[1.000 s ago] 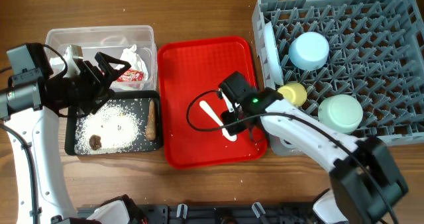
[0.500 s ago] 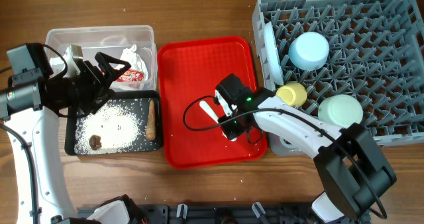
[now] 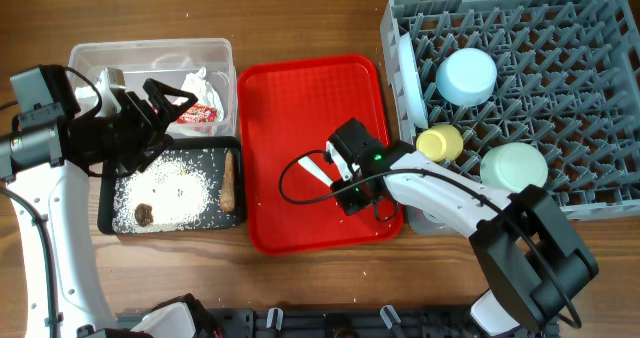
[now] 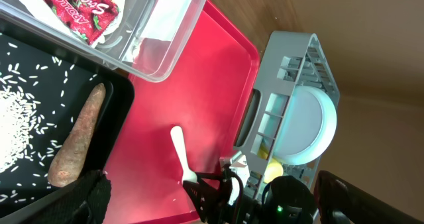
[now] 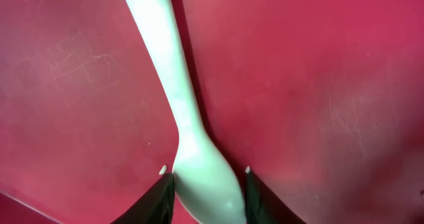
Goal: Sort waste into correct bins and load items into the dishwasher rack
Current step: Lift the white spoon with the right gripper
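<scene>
The white spoon [image 3: 318, 170] lies on the red tray [image 3: 290, 98]. My right gripper [image 3: 347, 193] is down on the spoon's bowl end. In the right wrist view its two fingertips [image 5: 208, 177] stand open on both sides of the spoon bowl [image 5: 165, 65]. My left gripper [image 3: 165, 98] is open and empty above the edge between the clear tub [image 3: 150, 50] and the black tray [image 3: 200, 158]. The tub holds the tissue [image 3: 200, 83] and the red wrapper [image 3: 200, 115]. The black tray holds rice [image 3: 170, 188], a dark bit [image 3: 145, 215] and the brown stick [image 3: 229, 180].
The grey rack [image 3: 560, 38] at the right holds the light blue cup [image 3: 466, 78], the yellow cup [image 3: 440, 142], the green bowl [image 3: 513, 170] and the plate [image 3: 405, 68] on edge along its left side. The rack's left wall is close to my right arm.
My right gripper has shifted a little toward the tray's front and settled around the spoon's bowl. The spoon still lies on the tray. The left arm has not moved.
</scene>
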